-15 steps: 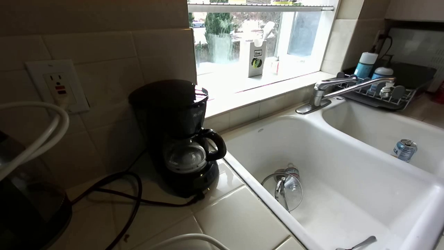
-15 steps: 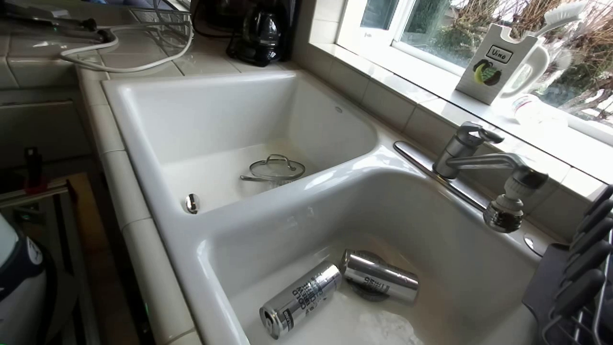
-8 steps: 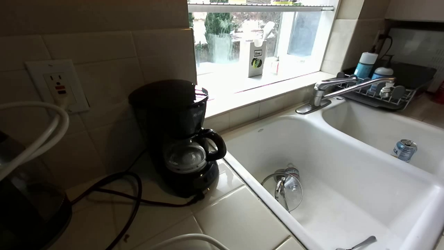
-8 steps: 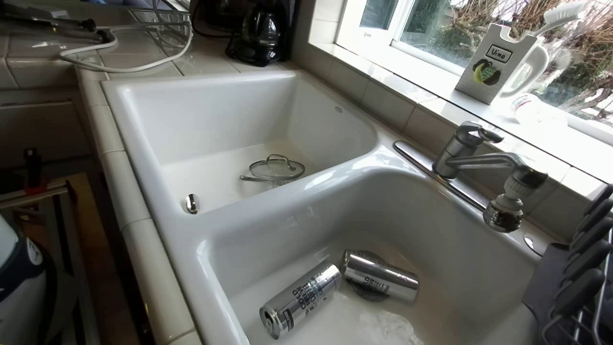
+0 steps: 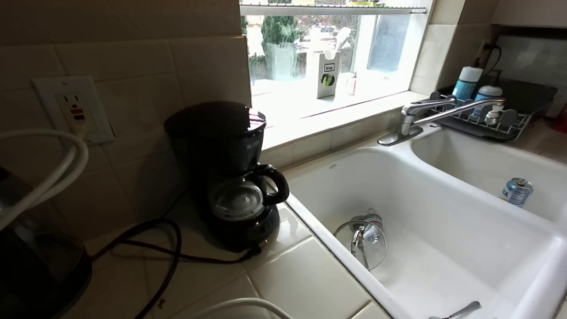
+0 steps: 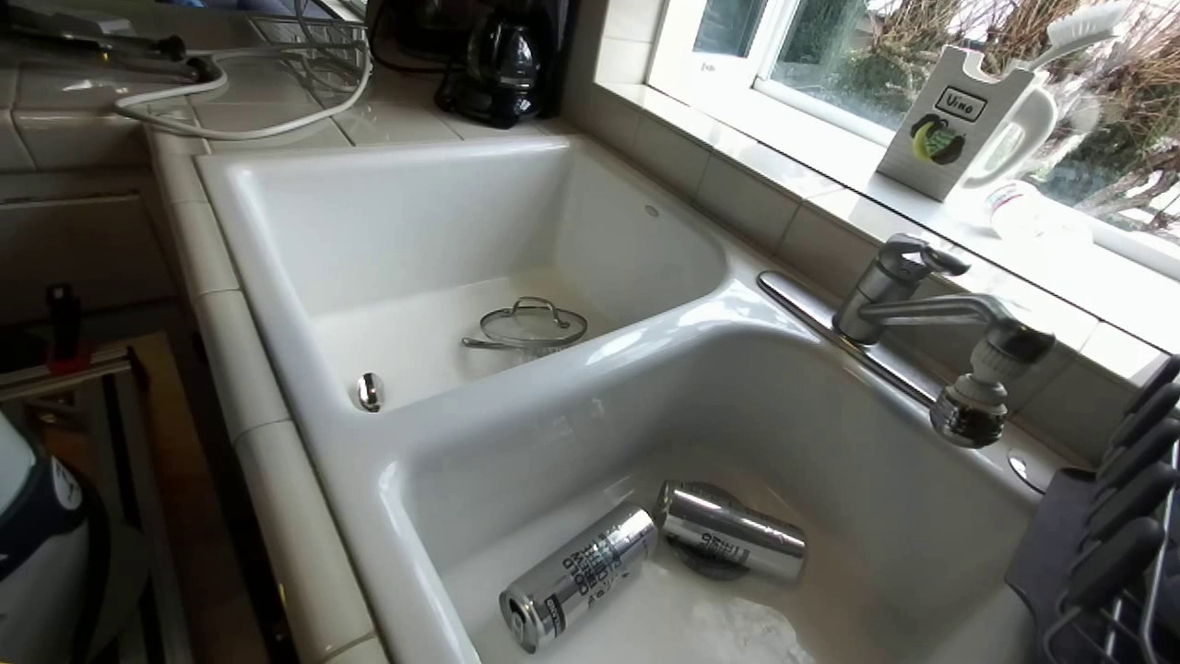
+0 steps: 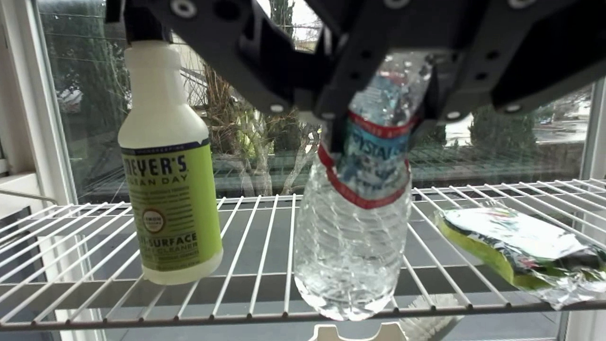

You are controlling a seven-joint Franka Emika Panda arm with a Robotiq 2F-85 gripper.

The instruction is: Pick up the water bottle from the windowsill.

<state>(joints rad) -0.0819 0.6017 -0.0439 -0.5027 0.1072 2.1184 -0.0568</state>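
The end effector (image 7: 378, 130) pinches the water bottle (image 7: 352, 246) by its upper half, tilted at the near edge of the wire shelf (image 7: 213, 318), right of the spray bottle (image 7: 170, 199). We're at the lift, I'd say; next, draw it nearer, clear.

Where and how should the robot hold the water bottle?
I'd probably hold the water bottle by its label, from the front, because the window is behind it. The bottle looks narrower there than lower down, and the gripper has a finger on each side.
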